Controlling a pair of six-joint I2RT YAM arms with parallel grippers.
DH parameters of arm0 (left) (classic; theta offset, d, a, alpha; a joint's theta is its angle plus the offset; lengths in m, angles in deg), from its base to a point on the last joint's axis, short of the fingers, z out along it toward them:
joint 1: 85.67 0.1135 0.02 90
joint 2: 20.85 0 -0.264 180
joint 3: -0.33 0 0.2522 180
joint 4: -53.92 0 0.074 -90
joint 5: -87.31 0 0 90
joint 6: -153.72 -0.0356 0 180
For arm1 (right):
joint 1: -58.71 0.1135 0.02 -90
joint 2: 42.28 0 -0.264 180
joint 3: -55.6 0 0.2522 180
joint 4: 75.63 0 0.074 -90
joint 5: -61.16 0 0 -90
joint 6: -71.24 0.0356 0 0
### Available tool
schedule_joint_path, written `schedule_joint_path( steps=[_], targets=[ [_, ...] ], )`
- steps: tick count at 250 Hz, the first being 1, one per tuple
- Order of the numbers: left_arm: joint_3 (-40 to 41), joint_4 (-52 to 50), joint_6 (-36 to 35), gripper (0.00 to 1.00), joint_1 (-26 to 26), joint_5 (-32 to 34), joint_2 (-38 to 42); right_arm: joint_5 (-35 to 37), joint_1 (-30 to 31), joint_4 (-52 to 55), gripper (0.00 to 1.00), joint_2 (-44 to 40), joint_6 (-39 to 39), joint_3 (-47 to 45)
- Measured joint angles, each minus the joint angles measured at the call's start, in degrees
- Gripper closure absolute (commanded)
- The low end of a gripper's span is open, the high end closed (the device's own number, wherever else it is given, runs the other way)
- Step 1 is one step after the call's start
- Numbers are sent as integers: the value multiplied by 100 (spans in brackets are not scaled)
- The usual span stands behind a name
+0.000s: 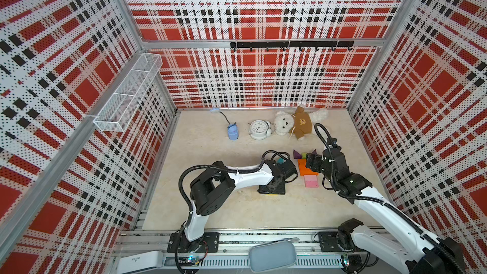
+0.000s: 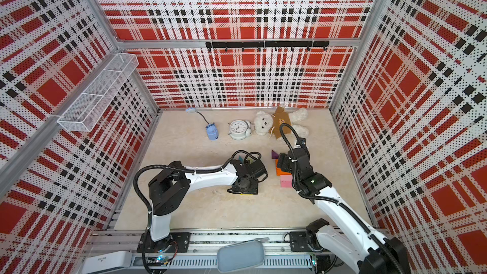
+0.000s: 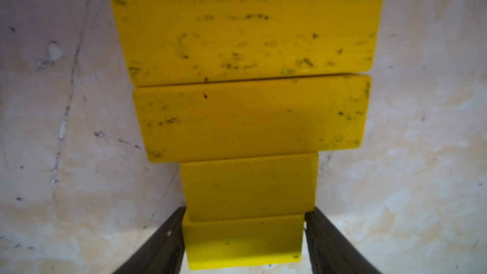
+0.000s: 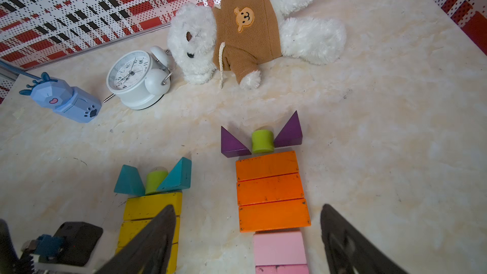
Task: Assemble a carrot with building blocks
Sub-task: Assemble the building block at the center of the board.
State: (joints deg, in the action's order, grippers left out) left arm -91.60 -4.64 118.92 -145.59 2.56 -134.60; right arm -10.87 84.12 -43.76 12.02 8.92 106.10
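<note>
- Marbled cream desk [image 1: 227,213] inside plaid perforated walls; a white wire-mesh basket [image 1: 126,96], split into compartments, hangs on the left wall; its contents cannot be made out
- two block carrots lie flat side by side; yellow bars [image 4: 152,205] end in a lime-green stub [image 4: 155,181] between teal triangles [image 4: 176,177]; orange bars [image 4: 270,189] end in a second lime-green stub [image 4: 262,142] between purple triangles [image 4: 290,133], with pink blocks [image 4: 279,246] at the narrow end
- left jaws flank the smallest yellow block [image 3: 243,241] at the yellow row's tip, close against both sides; whether they clamp it cannot be told
- right jaws stand wide apart, gripping nothing; the pink blocks lie between them with clear gaps either side
- alarm clock [image 4: 131,77] and teddy bear [image 4: 237,35] sit by the back wall
</note>
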Motion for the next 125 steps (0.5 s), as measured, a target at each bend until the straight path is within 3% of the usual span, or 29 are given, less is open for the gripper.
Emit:
schedule_joint_path(
  steps=[92,125],
  targets=[
    [2,48,15,27,50,-28,0,-42,0,0,12,0,0,0],
    [4,46,31,20,74,-20,2,-81,0,-2,12,0,-2,0]
  ],
)
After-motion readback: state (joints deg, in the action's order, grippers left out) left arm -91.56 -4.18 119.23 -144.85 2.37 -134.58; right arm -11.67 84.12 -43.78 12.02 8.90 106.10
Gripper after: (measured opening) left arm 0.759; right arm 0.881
